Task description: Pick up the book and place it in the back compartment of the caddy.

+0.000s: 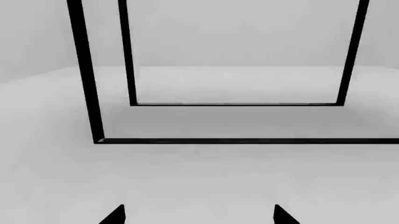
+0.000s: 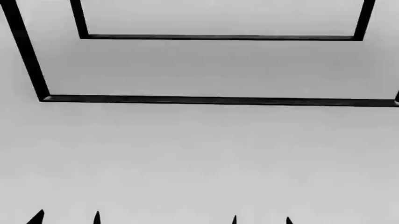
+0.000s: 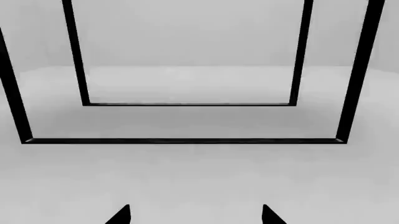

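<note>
The book and the caddy are out of view in all three views. My left gripper [image 1: 198,215] is open and empty: only its two black fingertips show, wide apart over bare grey floor. It also shows at the bottom left of the head view [image 2: 67,218]. My right gripper [image 3: 195,215] is open and empty too, its two tips wide apart. It shows at the bottom of the head view [image 2: 262,220].
A black frame of thin bars stands ahead on the light grey floor: a near bar [image 2: 218,100] and a far bar [image 2: 218,37] run across, with uprights [image 2: 25,51] rising from them. The same frame shows in the left wrist view [image 1: 249,140] and the right wrist view [image 3: 181,140].
</note>
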Available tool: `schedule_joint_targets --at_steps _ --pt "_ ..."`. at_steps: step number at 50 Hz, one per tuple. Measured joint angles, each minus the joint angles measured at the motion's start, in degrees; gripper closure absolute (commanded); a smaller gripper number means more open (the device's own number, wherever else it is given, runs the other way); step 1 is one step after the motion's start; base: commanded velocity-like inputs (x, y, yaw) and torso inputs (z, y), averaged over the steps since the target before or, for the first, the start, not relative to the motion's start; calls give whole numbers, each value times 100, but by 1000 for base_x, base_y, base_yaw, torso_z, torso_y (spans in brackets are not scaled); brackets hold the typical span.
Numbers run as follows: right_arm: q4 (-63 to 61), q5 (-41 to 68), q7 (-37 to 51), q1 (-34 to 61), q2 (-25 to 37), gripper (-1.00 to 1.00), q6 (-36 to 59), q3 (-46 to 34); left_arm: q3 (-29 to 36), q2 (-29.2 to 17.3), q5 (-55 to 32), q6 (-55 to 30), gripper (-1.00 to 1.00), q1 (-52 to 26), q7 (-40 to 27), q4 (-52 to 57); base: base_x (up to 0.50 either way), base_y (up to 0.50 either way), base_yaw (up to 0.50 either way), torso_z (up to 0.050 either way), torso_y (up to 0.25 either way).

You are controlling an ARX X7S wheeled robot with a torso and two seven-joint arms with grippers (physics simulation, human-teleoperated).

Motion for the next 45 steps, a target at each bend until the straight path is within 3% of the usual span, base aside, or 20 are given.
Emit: schedule_joint_targets --at_steps 27,32,39,45 --pt "-78 337 288 15 299 -100 60 -330 310 -281 -308 50 -100 -12 -357 33 0 0 0 0 0" --pt "-670 432 353 97 409 -100 621 -352 349 -356 -356 -228 -100 -133 -424 314 0 0 0 0 0" --pt "-2089 645 475 489 652 -100 1900 -233 327 -514 -488 -1226 -100 -590 -533 1217 0 0 0 0 0" --pt "-3056 848 575 847 817 -100 2789 -14 220 -637 -630 -1775 -100 -933 -595 1785 0 0 0 46 0"
